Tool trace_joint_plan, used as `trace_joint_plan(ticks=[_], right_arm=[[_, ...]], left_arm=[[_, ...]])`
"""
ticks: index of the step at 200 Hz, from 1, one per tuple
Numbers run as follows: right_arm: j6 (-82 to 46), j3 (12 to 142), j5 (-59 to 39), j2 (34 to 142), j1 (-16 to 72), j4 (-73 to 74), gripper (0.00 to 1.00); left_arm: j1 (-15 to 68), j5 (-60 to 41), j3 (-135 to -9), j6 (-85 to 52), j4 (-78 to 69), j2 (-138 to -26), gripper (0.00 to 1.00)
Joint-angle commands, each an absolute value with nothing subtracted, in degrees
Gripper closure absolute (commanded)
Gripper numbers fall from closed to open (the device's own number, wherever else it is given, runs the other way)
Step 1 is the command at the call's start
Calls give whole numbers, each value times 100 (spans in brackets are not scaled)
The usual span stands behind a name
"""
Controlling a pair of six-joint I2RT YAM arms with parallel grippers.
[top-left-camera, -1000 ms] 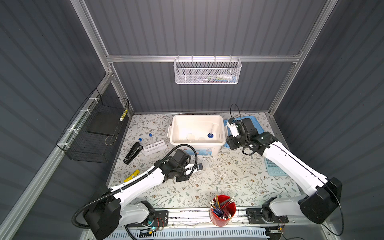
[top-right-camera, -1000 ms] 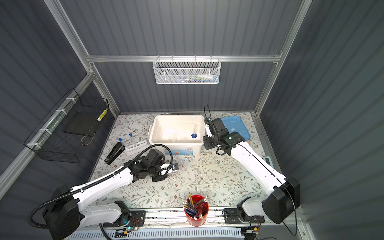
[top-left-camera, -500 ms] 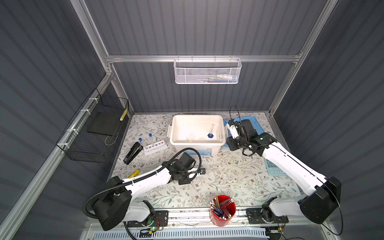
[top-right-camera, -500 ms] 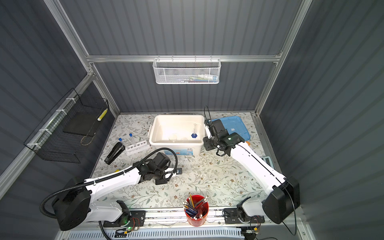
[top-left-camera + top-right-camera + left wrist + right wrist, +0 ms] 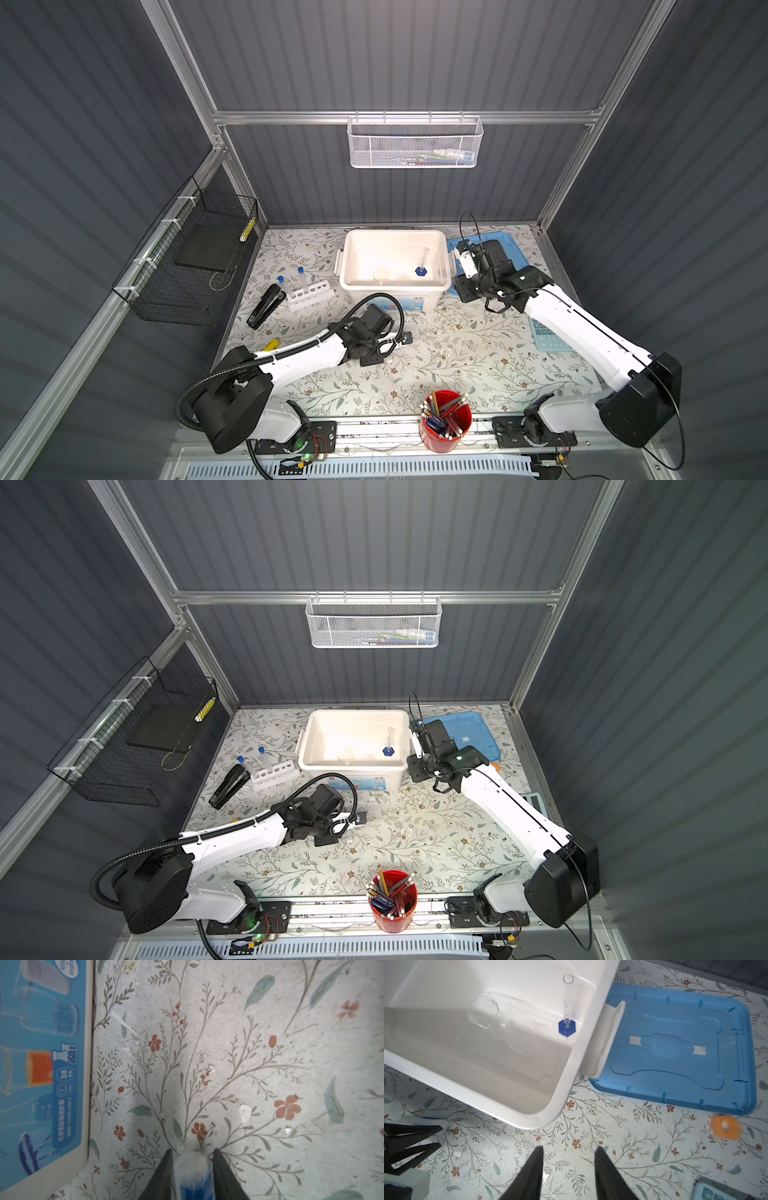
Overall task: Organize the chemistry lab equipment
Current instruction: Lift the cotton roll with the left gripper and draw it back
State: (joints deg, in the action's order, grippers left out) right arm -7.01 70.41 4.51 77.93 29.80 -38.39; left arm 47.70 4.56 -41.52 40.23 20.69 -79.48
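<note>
My left gripper (image 5: 192,1151) is part open around a clear tube with a blue cap (image 5: 192,1169), low over the flowered table in front of the white bin (image 5: 395,237). In both top views it sits mid-table (image 5: 400,339) (image 5: 358,818). Inside the bin stand a slim measuring cylinder on a blue hexagonal foot (image 5: 566,1026) and two clear beakers (image 5: 483,1012) (image 5: 520,1038). A white rack (image 5: 309,293) left of the bin holds two blue-capped tubes (image 5: 301,276). My right gripper (image 5: 569,1149) hangs open and empty by the bin's front right corner (image 5: 463,289).
The blue bin lid (image 5: 675,1047) lies right of the bin, an orange disc (image 5: 725,1127) beside it. A pale blue calculator (image 5: 546,338), a red cup of pencils (image 5: 446,415), a black stapler (image 5: 266,305) and a yellow item (image 5: 270,344) are also on the table.
My left gripper has shifted a little to the right and its jaws have narrowed around the tube, not yet gripping it. The right arm has hardly moved.
</note>
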Motion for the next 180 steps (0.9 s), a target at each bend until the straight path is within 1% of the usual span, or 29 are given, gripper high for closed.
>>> trace_joint_plan(ticks=[1, 113, 180], right_arm=[[-653, 6969, 504, 7686, 2938, -3823, 57], [-666, 6974, 468, 7690, 2919, -3814, 57], [-664, 6943, 482, 7675, 2919, -3809, 57]], left_arm=[[4792, 461, -4103, 3971, 2113, -7987, 66], [4798, 492, -3981, 4004, 2248, -8037, 67], [4797, 482, -3981, 3989, 2153, -8165, 71]])
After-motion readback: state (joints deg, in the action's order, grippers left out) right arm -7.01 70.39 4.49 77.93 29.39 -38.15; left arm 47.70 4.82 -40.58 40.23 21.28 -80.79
